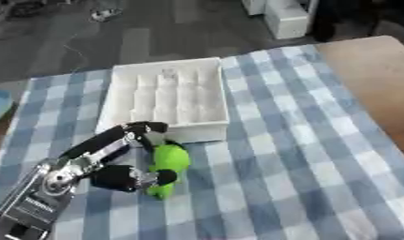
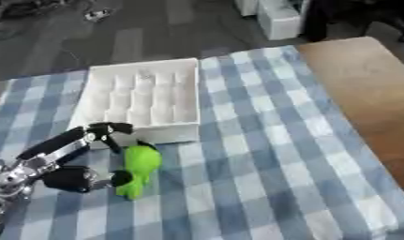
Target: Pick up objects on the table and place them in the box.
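Soft, even indoor light, mild blur throughout, faint shadows on the bench, no harsh glare

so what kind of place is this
Probably a lab or workshop set up for tabletop trials: a table with a blue checked cloth, a white box for sorting, bare grey floor with white units behind.

No readable text, labels, brands or numbers. Pale marking on black forearm casing of left arm, lower left corner: lettering-like, too blurred to make out. White box, checked cloth: unmarked.
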{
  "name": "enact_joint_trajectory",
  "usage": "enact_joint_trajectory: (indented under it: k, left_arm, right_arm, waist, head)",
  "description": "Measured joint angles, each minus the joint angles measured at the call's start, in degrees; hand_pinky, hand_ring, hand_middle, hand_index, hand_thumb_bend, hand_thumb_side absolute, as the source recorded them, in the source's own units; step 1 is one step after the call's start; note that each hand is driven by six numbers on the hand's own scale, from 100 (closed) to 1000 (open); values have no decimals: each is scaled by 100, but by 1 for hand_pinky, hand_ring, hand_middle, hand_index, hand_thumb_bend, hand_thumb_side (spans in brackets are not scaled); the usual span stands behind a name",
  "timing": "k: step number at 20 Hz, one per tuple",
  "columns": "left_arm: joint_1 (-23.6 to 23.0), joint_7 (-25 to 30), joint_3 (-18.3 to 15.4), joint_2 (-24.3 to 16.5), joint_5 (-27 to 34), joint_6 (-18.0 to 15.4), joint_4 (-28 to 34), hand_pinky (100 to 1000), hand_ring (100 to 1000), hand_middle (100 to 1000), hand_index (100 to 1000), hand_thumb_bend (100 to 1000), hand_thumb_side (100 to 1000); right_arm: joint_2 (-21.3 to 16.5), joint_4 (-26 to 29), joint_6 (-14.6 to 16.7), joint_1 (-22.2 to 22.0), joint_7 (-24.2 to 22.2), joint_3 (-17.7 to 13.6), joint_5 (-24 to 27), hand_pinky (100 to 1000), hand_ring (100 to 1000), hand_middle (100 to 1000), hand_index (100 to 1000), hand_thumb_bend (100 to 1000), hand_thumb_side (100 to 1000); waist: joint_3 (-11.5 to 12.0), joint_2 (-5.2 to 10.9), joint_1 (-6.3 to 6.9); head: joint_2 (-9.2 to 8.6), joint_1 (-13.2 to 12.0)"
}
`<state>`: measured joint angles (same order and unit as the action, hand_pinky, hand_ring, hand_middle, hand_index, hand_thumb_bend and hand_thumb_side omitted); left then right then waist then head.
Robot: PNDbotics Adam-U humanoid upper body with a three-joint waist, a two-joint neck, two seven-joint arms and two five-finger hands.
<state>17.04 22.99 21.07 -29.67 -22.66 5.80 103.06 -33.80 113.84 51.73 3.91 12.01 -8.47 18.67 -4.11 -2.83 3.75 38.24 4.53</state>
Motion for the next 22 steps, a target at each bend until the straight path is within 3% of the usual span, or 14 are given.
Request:
enact_joint_trajectory:
  k: [22]
  left_arm:
    - [206, 222, 73, 49, -236, -132, 29, 1000, 758, 879, 951, 629, 794]
  right_arm:
    - [-3, 0, 19, 54, -200, -56, 347, 453, 567, 612, 720, 136, 1000]
  waist:
    - [-55, 0, 20]
  head:
    - [-1, 37]
